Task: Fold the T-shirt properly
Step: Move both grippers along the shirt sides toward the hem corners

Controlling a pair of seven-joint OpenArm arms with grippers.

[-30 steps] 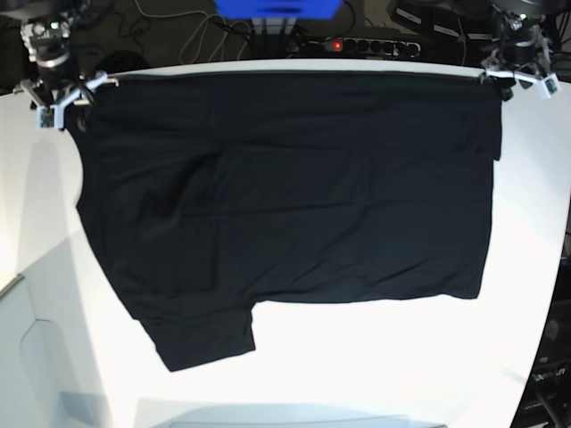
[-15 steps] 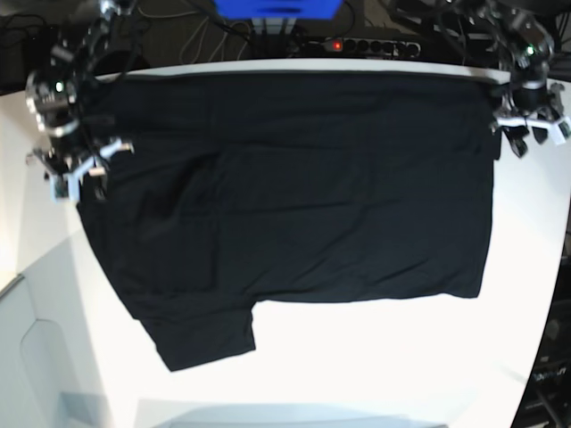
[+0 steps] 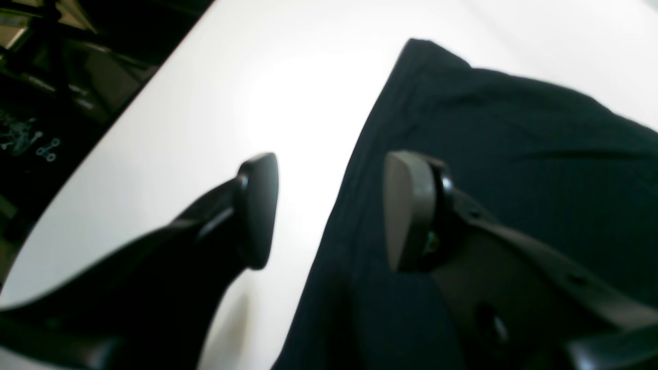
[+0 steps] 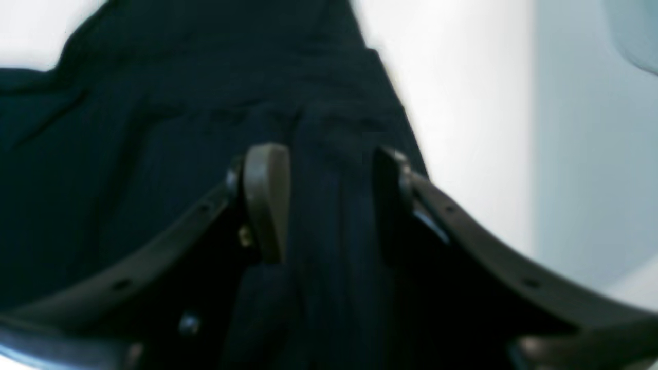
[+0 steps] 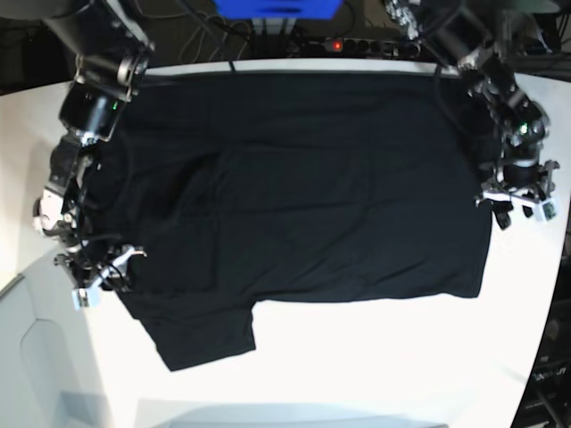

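The black T-shirt (image 5: 294,196) lies spread flat on the white table (image 5: 375,357), with one sleeve pointing to the near left. In the base view my left gripper (image 5: 517,207) is at the shirt's right edge, and my right gripper (image 5: 98,272) is at its left edge near the sleeve. The left wrist view shows the left gripper (image 3: 329,210) open, straddling the T-shirt's (image 3: 514,154) side edge and holding nothing. In the blurred right wrist view, the right gripper (image 4: 329,203) is open above the T-shirt's (image 4: 128,128) cloth.
A power strip (image 5: 357,45) with a red light and a blue box (image 5: 277,7) sit behind the table's far edge among cables. A pale grey panel (image 5: 36,357) borders the table at the near left. Dark equipment stands past the right edge.
Both grippers have moved from the shirt's far corners toward the near side, along its left and right edges. The shirt lies as before.
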